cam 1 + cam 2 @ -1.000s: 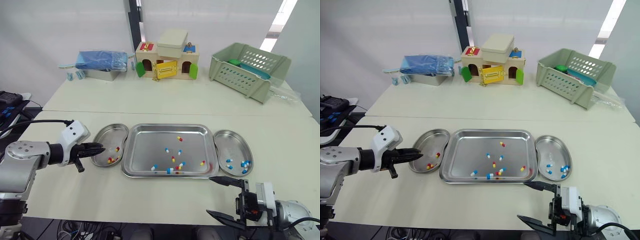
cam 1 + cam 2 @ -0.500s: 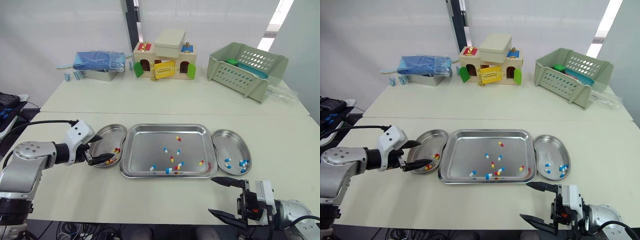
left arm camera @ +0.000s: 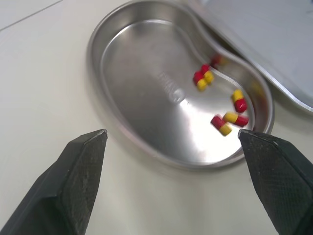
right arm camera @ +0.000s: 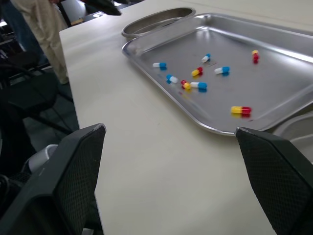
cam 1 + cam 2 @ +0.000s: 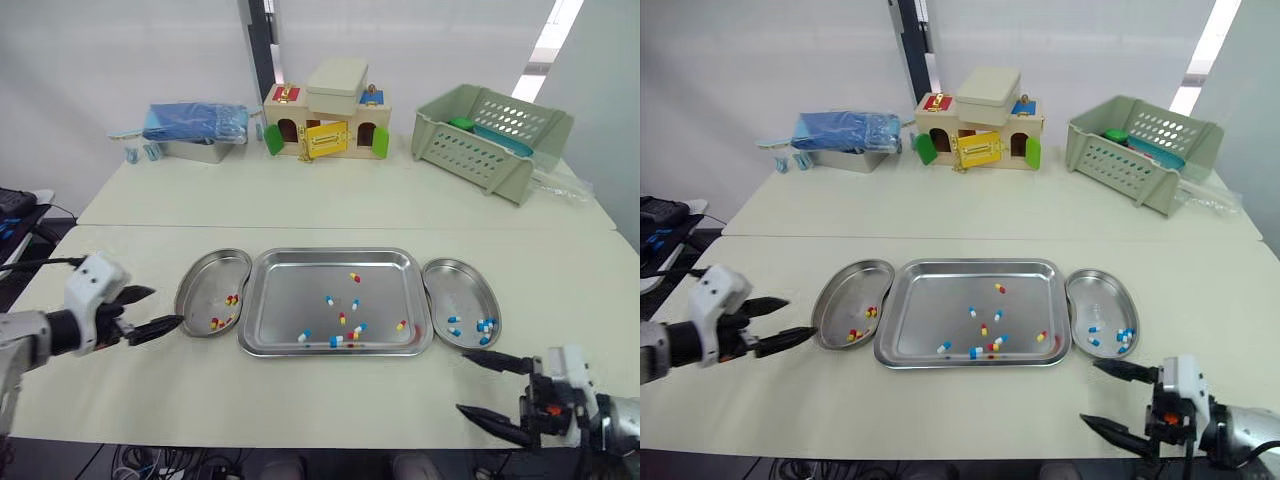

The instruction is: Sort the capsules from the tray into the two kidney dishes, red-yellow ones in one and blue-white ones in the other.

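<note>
The steel tray [image 5: 290,275] holds several loose red-yellow and blue-white capsules [image 5: 340,325]. On its left, a kidney dish [image 5: 203,282] holds several red-yellow capsules [image 3: 225,120]. The kidney dish [image 5: 452,285] on the tray's right holds blue-white capsules [image 5: 484,325]. My left gripper [image 5: 163,308] hovers open just left of the left dish, with nothing between its fingers. My right gripper [image 5: 463,382] is open and empty over the table's front edge, in front of the right dish.
At the back of the table stand a wooden toy house [image 5: 325,125], a green basket [image 5: 490,140] and a metal box with blue packets [image 5: 195,125]. A person's legs [image 4: 39,29] stand beyond the table's left side.
My left gripper has opened and pulled back to the left, from over the left dish to beside it. The right gripper has drifted slightly right, still open.
</note>
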You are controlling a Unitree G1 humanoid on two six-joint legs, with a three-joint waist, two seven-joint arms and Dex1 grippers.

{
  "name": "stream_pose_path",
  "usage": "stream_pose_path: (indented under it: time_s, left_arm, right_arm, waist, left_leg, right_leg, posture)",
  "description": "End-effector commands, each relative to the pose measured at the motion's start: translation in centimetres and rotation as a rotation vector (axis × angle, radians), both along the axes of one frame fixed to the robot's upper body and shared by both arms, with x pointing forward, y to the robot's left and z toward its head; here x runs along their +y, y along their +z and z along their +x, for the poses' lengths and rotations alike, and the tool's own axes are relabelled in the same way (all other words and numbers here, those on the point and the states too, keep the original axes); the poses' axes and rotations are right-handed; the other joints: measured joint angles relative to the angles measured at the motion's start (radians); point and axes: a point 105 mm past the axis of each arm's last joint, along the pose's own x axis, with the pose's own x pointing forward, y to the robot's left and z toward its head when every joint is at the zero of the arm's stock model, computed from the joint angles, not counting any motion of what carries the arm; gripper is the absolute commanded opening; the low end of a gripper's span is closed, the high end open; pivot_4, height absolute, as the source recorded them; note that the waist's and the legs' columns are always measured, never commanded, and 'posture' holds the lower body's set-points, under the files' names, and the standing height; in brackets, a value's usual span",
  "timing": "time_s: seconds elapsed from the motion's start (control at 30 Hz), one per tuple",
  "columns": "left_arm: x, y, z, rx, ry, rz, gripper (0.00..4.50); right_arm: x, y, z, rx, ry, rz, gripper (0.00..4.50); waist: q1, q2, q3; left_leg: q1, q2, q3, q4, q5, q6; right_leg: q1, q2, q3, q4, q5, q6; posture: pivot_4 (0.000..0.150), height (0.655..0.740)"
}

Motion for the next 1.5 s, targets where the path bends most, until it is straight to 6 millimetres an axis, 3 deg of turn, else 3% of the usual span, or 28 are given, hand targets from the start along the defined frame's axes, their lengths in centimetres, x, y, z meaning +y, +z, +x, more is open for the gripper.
stream_pose_path:
  time_s: [0.03,0.13,0.2,0.37,0.7,1.0,1.1,1.2,1.37,1.5]
  left_arm:
    - [3.7,2.4,-2.3,-0.066,0.114,0.057,4.43]
    - [5.8,2.6,-4.7,-0.097,0.187,0.072,4.43]
    - [6.5,2.4,-5.6,-0.109,0.218,0.083,4.43]
    - [7.7,1.8,-7.5,-0.126,0.268,0.090,4.43]
    - [7.0,0.8,-8.4,-0.122,0.279,0.073,4.43]
    - [6.2,0.6,-7.9,-0.156,0.234,0.067,4.43]
    - [5.1,0.6,-7.5,-0.197,0.188,0.037,4.43]
    - [1.9,0.6,-7.1,-0.277,0.076,-0.028,4.43]
    - [-6.9,-1.4,-8.6,-0.304,-0.240,-0.178,4.43]
    - [-10.3,-2.1,-10.0,-0.355,-0.320,-0.267,4.43]
  right_arm:
    - [-2.7,2.4,1.8,-0.043,-0.074,-0.053,4.50]
    - [-6.9,2.6,3.8,-0.081,-0.171,-0.186,4.50]
    - [-9.0,1.8,4.5,0.009,-0.192,-0.293,4.50]
    - [-12.4,1.8,6.5,0.071,-0.253,-0.392,4.50]
    - [-13.2,2.0,9.0,0.037,-0.263,-0.385,4.50]
    - [-12.9,2.3,9.5,-0.011,-0.236,-0.358,4.50]
    - [-13.5,2.3,9.6,-0.004,-0.267,-0.356,4.50]
    - [-14.3,2.5,10.2,-0.013,-0.301,-0.360,4.50]
    - [-14.9,2.4,11.2,-0.001,-0.310,-0.408,4.50]
    - [-14.8,2.6,11.5,-0.011,-0.290,-0.420,4.50]
  waist:
    - [-0.002,-0.001,0.001]
    - [-0.001,-0.005,0.003]
    - [0.003,-0.006,0.003]
    - [0.005,-0.005,0.004]
    - [0.001,-0.005,0.005]
    - [0.001,-0.004,0.005]
    - [0.001,-0.004,0.005]
    - [0.001,-0.004,0.005]
    - [-0.004,-0.004,0.005]
    - [-0.004,-0.003,0.005]
  left_leg:
    - [0.000,0.000,0.001,0.000,0.000,0.000]
    - [0.000,0.000,0.001,0.000,0.000,0.000]
    - [0.000,0.000,0.002,0.000,0.000,0.000]
    - [0.000,0.000,0.002,0.000,0.000,0.000]
    - [-0.001,0.000,0.003,0.000,0.000,0.000]
    - [-0.001,0.000,0.003,0.000,0.000,0.000]
    - [-0.001,0.000,0.003,0.000,0.000,0.000]
    - [-0.001,0.000,0.004,0.000,0.000,0.000]
    - [0.000,0.000,0.006,0.000,0.000,-0.001]
    - [-0.001,0.000,0.006,0.000,0.000,-0.001]
  right_leg:
    - [0.000,0.000,0.001,0.000,0.000,0.000]
    - [0.000,0.000,0.000,-0.001,0.000,0.000]
    - [0.000,-0.001,0.000,-0.001,0.000,0.000]
    - [-0.001,-0.001,0.000,-0.001,0.000,0.000]
    - [-0.001,-0.002,0.000,-0.001,0.000,0.000]
    - [-0.001,-0.002,0.000,-0.001,0.000,0.000]
    - [-0.001,-0.002,0.001,-0.001,0.000,0.000]
    - [-0.001,-0.002,0.001,-0.001,0.000,0.000]
    - [0.000,-0.002,0.002,-0.002,0.000,0.000]
    - [-0.001,-0.002,0.002,-0.002,0.000,0.000]
  posture:
    - [0.150,0.7400]
    - [0.150,0.7400]
    - [0.150,0.7400]
    - [0.150,0.7400]
    - [0.150,0.7400]
    - [0.150,0.7400]
    - [0.150,0.7400]
    - [0.150,0.7400]
    - [0.150,0.7400]
    - [0.150,0.7400]
